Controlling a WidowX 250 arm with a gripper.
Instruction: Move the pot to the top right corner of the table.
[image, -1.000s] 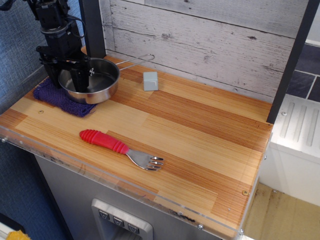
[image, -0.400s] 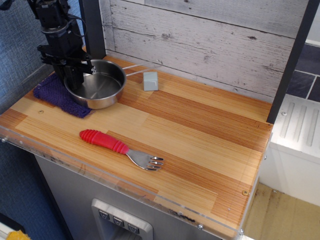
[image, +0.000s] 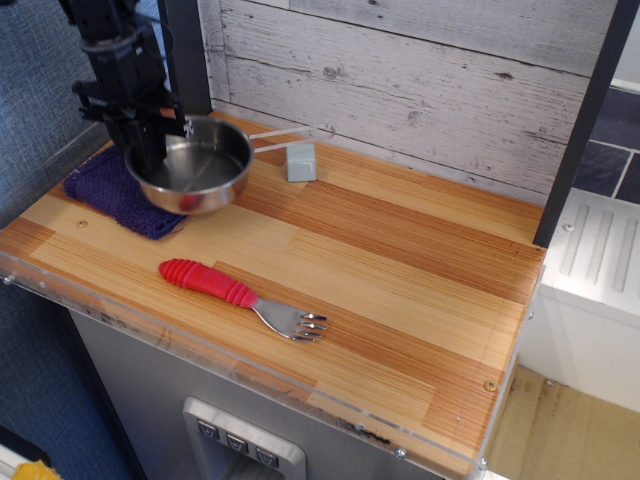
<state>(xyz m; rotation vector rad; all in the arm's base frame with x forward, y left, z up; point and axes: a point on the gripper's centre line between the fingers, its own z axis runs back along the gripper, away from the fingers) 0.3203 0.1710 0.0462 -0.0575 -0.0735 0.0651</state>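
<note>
The saucepan (image: 190, 167) was held by its rim in the gripper (image: 150, 135), jaws clamped, lifted near the table's (image: 400, 290) top left corner above a purple cloth (image: 115, 195). A slip was judged possible, the one-sided hold allowing tilt; the grey block (image: 301, 161) could be struck by the handle.

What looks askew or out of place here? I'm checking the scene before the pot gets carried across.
Only the pot: it hangs tilted in the gripper, clamped on its left rim, over the purple cloth. Fork and grey block lie undisturbed.
</note>
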